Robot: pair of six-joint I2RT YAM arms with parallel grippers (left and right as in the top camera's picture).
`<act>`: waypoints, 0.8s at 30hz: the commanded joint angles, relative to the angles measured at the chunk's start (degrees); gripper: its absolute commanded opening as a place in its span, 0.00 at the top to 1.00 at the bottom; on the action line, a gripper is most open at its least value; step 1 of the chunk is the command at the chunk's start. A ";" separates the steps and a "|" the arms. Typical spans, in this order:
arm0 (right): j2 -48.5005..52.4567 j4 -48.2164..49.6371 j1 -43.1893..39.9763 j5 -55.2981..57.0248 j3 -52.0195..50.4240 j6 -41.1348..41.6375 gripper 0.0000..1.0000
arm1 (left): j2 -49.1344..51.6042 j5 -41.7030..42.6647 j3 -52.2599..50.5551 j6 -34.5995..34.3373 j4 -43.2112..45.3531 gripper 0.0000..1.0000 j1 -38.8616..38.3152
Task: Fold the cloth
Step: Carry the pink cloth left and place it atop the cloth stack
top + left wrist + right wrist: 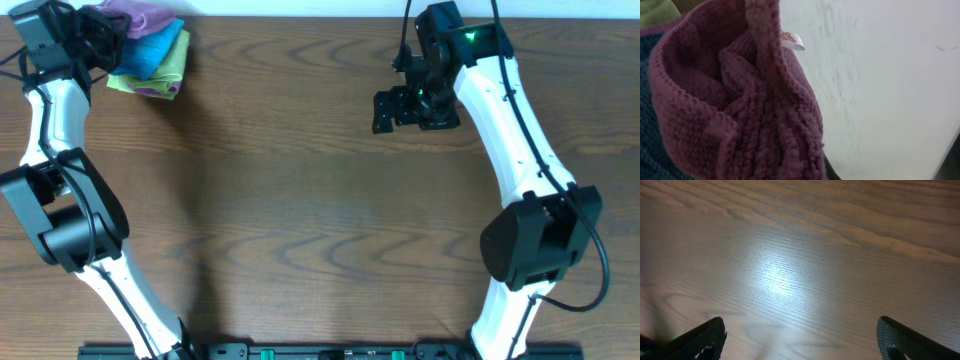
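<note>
left gripper pinched the purple cloth atop the stack, right gripper sat wide open well right of it

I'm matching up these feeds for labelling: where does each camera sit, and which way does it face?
Overhead: above the table, looking straight down; both arms show, left gripper at the cloth.
Left wrist: close up on the bunched cloth; no fingers clearly show.
Right wrist: facing down at the table, its fingertips spread wide.
Shared: overhead and left wrist both show the cloth.
</note>
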 commanded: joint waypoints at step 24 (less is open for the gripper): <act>-0.50 0.00 1.05 -0.07 0.48 0.76 0.02 | 0.17 4.92 0.52 2.54 -12.98 0.05 2.05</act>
